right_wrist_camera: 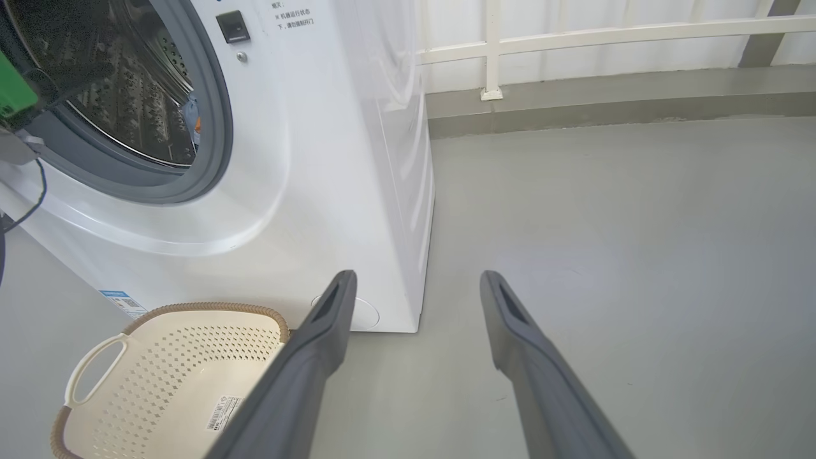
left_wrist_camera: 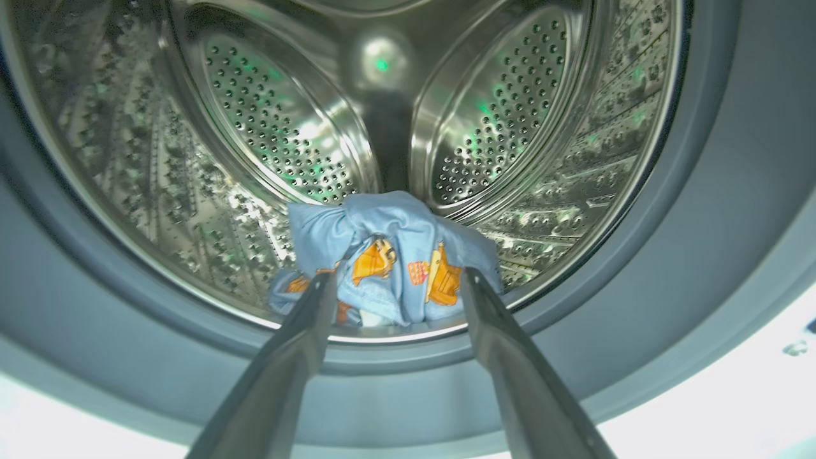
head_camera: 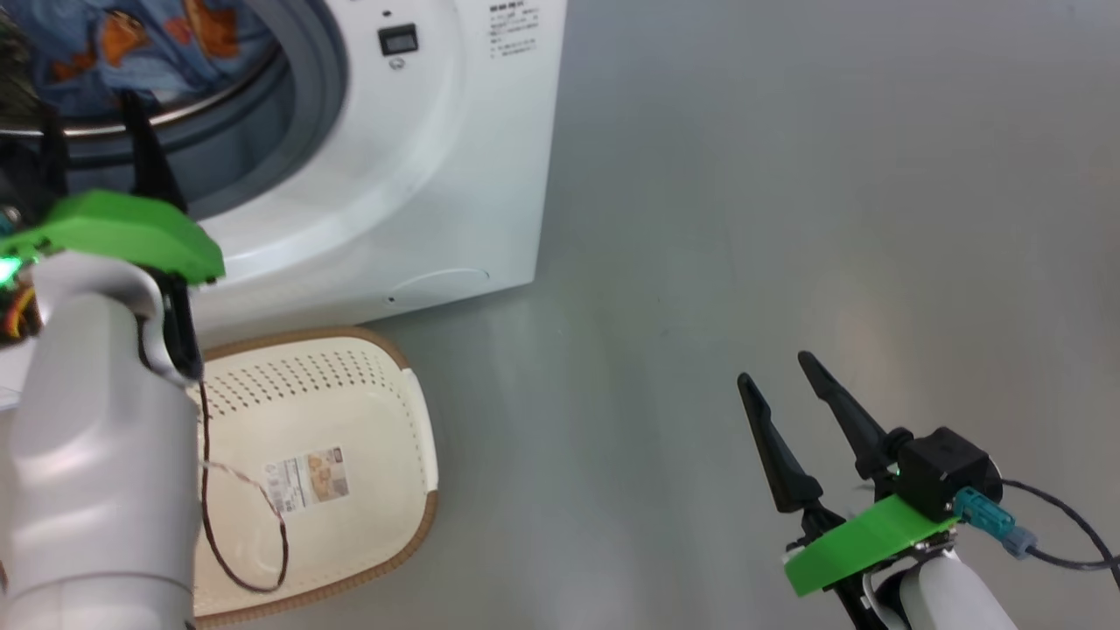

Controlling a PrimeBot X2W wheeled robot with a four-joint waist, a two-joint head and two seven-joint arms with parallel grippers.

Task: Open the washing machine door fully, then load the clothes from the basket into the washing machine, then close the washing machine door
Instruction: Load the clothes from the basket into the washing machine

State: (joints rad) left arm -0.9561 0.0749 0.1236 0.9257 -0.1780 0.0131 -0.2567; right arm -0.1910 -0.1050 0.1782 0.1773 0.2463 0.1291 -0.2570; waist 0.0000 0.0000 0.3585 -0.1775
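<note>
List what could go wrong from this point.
1. The clothes lie at the drum's front lip, by the gasket; a closing door might pinch them.
2. The open left gripper has its fingertips right by the clothes; backing out could snag and drag them.
3. The arm's cable hangs over the basket and could catch its rim.

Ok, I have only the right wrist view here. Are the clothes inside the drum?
Observer: Yes, the clothes lie bunched at the front lip of the drum.
Operator: Are they gripped?
Observer: No pinch shows. The left gripper is open, with one finger at each side of the bundle.
Operator: Is anything left to load?
Observer: In the head view, the part of the basket that shows holds a label and no clothes. The left arm covers one end.
</note>
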